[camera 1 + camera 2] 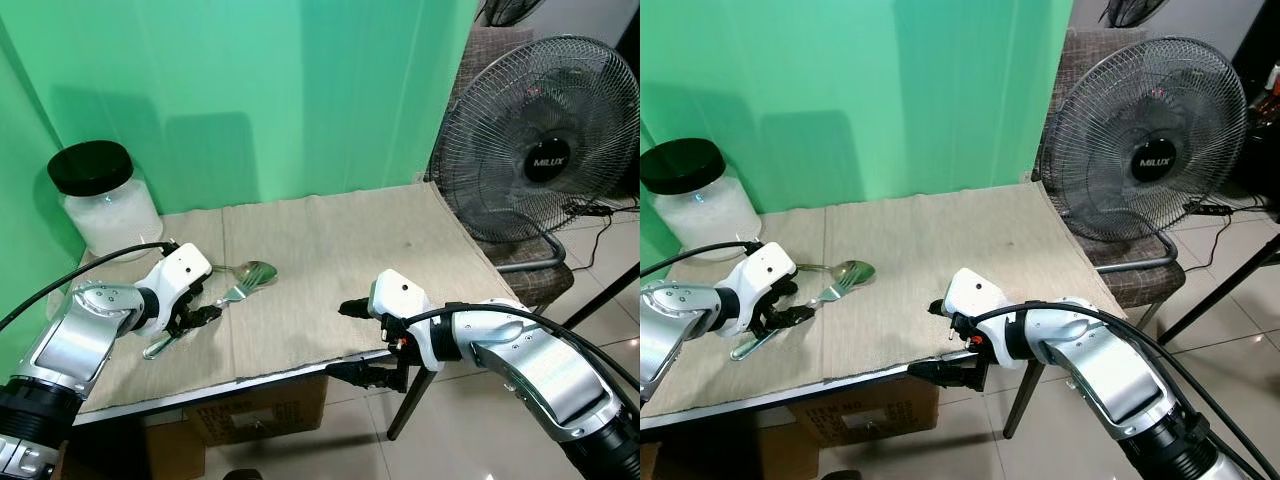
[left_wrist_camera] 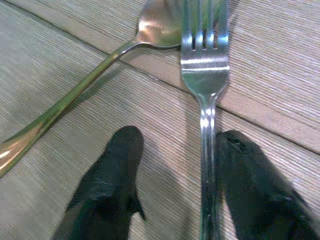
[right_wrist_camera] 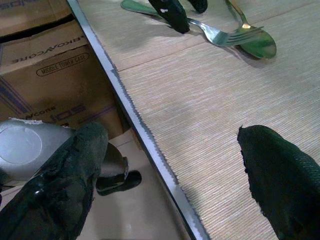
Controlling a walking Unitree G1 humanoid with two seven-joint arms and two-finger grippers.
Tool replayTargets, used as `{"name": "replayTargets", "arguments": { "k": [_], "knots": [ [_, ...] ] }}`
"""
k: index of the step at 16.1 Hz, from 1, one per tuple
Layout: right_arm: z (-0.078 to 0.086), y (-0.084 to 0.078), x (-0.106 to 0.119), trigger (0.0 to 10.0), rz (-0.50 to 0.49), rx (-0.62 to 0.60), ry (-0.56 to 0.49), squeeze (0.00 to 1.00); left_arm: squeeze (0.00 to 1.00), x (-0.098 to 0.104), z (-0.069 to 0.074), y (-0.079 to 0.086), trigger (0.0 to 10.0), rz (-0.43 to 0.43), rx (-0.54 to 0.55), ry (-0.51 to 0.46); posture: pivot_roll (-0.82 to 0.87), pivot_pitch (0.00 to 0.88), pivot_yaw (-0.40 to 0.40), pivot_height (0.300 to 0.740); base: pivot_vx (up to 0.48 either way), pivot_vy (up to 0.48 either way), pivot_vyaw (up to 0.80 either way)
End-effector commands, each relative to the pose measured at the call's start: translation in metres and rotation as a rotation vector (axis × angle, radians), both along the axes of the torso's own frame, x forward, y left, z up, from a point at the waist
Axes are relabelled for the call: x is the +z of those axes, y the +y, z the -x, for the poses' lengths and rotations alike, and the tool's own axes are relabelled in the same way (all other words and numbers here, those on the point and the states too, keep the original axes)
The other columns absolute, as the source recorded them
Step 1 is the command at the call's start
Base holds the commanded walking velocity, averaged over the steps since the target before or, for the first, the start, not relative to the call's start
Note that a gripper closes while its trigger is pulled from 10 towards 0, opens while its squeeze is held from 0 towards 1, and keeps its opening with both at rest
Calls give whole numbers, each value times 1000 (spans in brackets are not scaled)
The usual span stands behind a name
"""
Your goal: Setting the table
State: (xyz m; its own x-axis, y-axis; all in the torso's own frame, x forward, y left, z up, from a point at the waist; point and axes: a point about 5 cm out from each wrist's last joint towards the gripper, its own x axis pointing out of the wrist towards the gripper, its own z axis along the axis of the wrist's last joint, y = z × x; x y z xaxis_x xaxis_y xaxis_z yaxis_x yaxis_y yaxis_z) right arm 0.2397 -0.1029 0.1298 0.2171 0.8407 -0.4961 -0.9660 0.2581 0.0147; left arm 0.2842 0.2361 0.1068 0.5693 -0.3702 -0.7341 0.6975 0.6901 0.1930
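Cutlery lies on the left part of the cloth-covered table [image 1: 330, 250]: a fork [image 1: 232, 293] and a spoon [image 1: 256, 272] with their heads touching, the fork's tines resting over the spoon's bowl. The left gripper [image 1: 193, 312] is low over the fork's handle with its fingers spread apart; the left wrist view shows one finger [image 2: 250, 190] touching the handle and the other standing clear on the cloth, a detail the head views blur. The right gripper [image 1: 352, 340] straddles the table's near edge, fingers wide, one above the cloth and one out past the edge. Its wrist view shows a cardboard box [image 3: 45, 70] under the table. A black-lidded jar [image 1: 103, 200] stands at the back left corner; a fan [image 1: 535, 150] stands to the right.
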Motion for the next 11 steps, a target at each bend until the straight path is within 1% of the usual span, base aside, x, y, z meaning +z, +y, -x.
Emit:
{"name": "replayTargets", "arguments": {
  "k": [1, 2, 3, 11],
  "knots": [
    [1, -1, 3, 10000, -5, -4, -12, 0, 0, -3, 3, 4, 0, 7, 13, 31, 91, 0, 5, 740, 0, 0, 0],
    [1, -1, 2, 10000, -6, -4, -10, 0, 0, -1, 2, 2, 0, 47, 22, 30, 95, 0, 7, 740, 0, 0, 0],
    [1, -1, 2, 10000, -7, -5, -10, 0, 0, 0, 2, 2, 0, 68, 30, 30, 96, 0, 6, 740, 0, 0, 0],
    [1, 3, 0, 10000, -27, -10, -4, 0, 0, 5, 5, 8, 0, 72, 41, 59, 119, 0, 18, 740, 0, 0, 0]
  ]
}}
